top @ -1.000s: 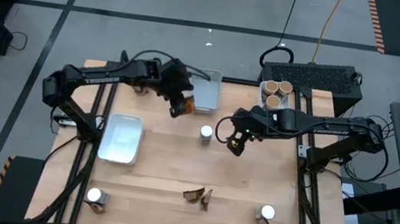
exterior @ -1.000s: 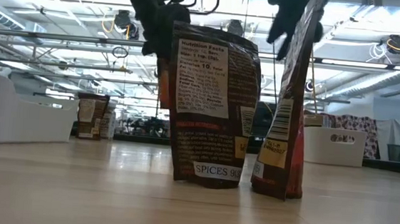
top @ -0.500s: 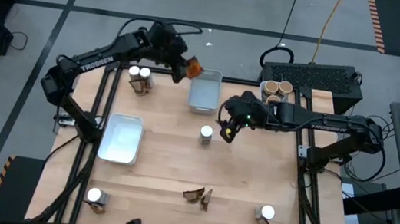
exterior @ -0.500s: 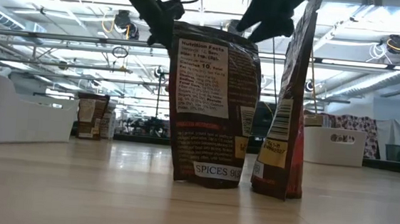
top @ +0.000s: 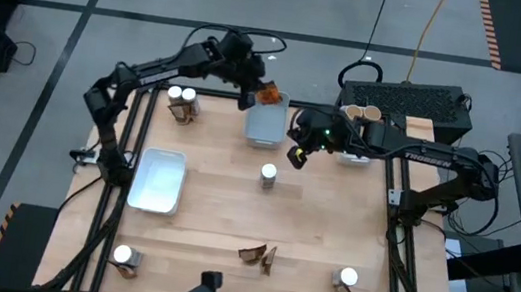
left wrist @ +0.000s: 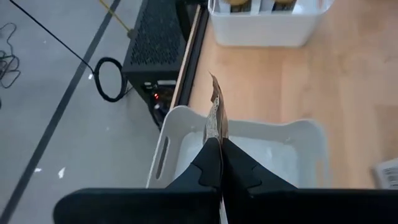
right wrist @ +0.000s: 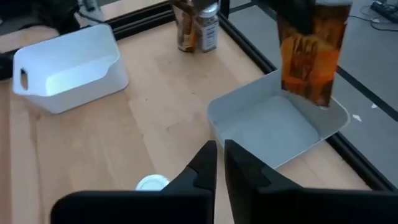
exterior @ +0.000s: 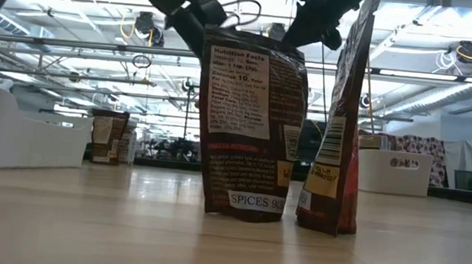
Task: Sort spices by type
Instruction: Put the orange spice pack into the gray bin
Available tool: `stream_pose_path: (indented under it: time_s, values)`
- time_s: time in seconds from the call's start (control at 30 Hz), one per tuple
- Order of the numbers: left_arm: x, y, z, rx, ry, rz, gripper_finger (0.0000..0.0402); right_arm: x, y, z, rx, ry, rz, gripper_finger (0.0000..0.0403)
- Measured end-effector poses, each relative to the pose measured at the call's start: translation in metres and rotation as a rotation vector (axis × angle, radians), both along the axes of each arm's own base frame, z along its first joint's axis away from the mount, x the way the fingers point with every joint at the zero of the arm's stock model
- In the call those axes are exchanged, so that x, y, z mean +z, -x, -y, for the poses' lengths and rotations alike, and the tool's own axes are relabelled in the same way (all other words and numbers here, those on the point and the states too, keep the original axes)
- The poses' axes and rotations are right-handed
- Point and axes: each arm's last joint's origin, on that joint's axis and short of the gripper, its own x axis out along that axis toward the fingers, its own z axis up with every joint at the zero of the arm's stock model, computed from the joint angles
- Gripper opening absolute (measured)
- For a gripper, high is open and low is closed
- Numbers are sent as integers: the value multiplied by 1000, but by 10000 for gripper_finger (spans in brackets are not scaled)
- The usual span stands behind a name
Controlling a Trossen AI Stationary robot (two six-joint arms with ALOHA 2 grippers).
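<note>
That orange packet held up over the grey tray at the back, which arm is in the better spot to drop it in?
The left. Its gripper is shut on the orange packet, which hangs over the grey tray. The right gripper holds nothing and hovers beside the tray.

One camera is hanging high above, looking straight down on the whole pale wooden desk (top: 231, 213). Another is sitting at desk-top level, facing the room, very near two upright dark-brown spice packets (exterior: 249, 125). Each wrist camera is peering forward past its own dark fingers. Both wrist views and the overhead one are sharing the shallow grey rectangular tray (left wrist: 292, 149) (right wrist: 273, 127) (top: 265, 125) at the desk's far edge.
</note>
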Motion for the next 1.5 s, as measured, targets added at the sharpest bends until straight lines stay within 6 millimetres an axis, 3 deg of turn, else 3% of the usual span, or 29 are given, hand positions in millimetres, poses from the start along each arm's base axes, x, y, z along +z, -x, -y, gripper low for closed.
stream_pose_path:
  time_s: [0.27,0.6,1.33,1.5]
  values:
    - [-20,-17,-17,9,-41,-131,0,0,0,1,-23,20,-6,1]
    - [-47,-18,-24,-22,-110,-297,0,0,1,4,-40,20,-8,1]
    - [-54,-19,-31,-24,-163,-347,1,-1,1,4,-35,11,-11,0]
    - [-54,-19,-30,-19,-161,-342,30,-1,1,2,-29,8,-9,0]
